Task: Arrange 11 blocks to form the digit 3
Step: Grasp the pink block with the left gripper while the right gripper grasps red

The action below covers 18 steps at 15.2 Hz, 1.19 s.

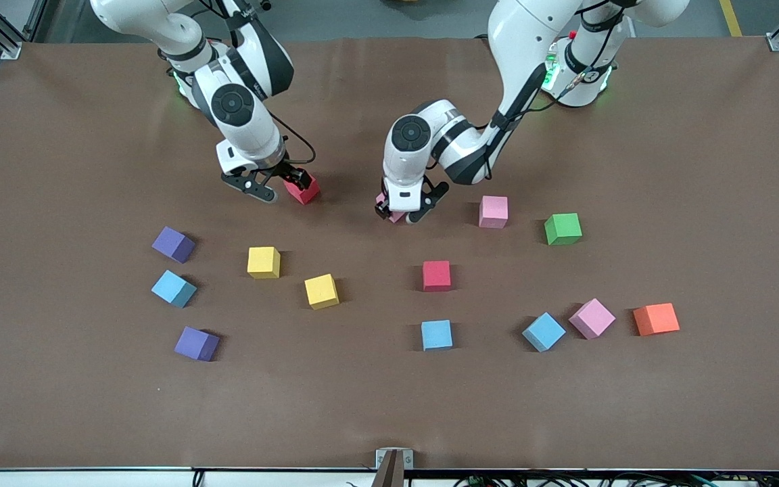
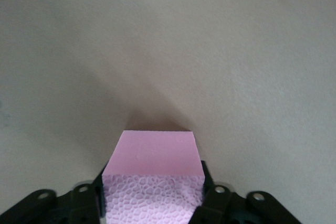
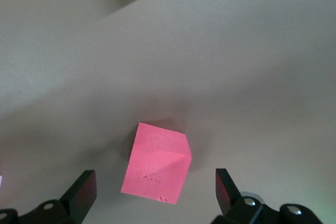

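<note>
Fourteen loose matte foam cubes lie scattered on the brown bench [image 1: 700, 406], none touching another, so no blocky digit stands yet. Nearest the front camera sit a purple foam cube [image 1: 197, 343], a light blue foam cube [image 1: 437, 335], a tilted light blue cube [image 1: 544, 331], a tilted pink foam cube [image 1: 592, 318] just beside it, and an orange foam cube [image 1: 656, 318]. Farther back lie a third light blue cube [image 1: 174, 289], a yellow foam cube [image 1: 322, 291], a red foam cube [image 1: 437, 275], a second yellow cube [image 1: 264, 262] and a second purple cube [image 1: 173, 244]. Farther still are a green foam cube [image 1: 562, 228] and a square-set pink cube [image 1: 493, 211].

A third pink cube [image 2: 152, 179] is almost wholly hidden in the front view by the left claw [image 1: 401, 212]; only a sliver shows there. In the left wrist view its fingers [image 2: 84, 203] are closing in on both sides of that cube, which rests on the bench near the middle. The left arm bends down steeply from its base, wrist vertical.

Farthest, the right claw [image 1: 274, 188] hangs low over a second red cube [image 1: 303, 190], its fingers [image 3: 84, 190] spread wide to either side of the cube and clear of it. The right arm leans in from its base with its wrist angled toward the bench middle.
</note>
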Tool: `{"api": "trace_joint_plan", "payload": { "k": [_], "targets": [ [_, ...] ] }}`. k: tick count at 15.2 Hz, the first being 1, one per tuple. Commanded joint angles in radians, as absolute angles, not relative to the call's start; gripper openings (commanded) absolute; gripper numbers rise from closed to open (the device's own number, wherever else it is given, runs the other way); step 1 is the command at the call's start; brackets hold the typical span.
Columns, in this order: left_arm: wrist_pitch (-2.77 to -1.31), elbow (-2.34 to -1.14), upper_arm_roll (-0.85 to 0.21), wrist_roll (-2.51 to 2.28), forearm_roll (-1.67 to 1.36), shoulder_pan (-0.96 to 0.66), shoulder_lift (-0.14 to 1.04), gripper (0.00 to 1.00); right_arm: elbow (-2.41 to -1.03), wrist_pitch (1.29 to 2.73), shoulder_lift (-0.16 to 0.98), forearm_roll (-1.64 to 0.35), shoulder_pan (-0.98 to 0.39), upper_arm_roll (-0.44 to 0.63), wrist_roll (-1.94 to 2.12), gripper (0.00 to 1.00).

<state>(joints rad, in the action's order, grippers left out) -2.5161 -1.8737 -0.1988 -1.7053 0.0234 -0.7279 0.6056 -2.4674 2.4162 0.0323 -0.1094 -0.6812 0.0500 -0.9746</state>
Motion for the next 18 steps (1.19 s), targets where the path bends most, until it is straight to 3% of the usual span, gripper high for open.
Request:
{"api": "trace_joint_plan", "payload": {
  "k": [1, 2, 6, 14, 15, 18],
  "targets": [
    [-2.542, -1.874, -0.193, -1.665, 0.095, -0.747, 0.624, 0.27, -2.529, 2.523, 0.034, -0.165, -0.725, 0.057, -0.989, 1.00],
    [-2.536, -1.879, -0.193, -1.604, 0.133, -0.747, 0.623, 0.23, -2.530, 2.533, 0.050, -0.187, -0.735, 0.058, -1.005, 1.00],
    [-2.407, -1.873, -0.198, -1.203, 0.140, -0.732, 0.598, 0.22, -2.530, 2.577, 0.110, -0.190, -0.745, 0.058, -1.043, 1.00],
    [-2.402, -1.867, -0.216, -0.957, 0.138, -0.733, 0.609, 0.24, -2.530, 2.629, 0.178, -0.195, -0.758, 0.058, -1.054, 0.98],
    [-2.402, -1.867, -0.219, -0.956, 0.138, -0.733, 0.609, 0.26, -2.530, 2.629, 0.178, -0.196, -0.758, 0.057, -1.055, 0.92],
    [-2.402, -1.867, -0.224, -0.971, 0.137, -0.739, 0.615, 0.26, -2.530, 2.631, 0.178, -0.216, -0.758, 0.057, -1.055, 0.54]
  ]
}}
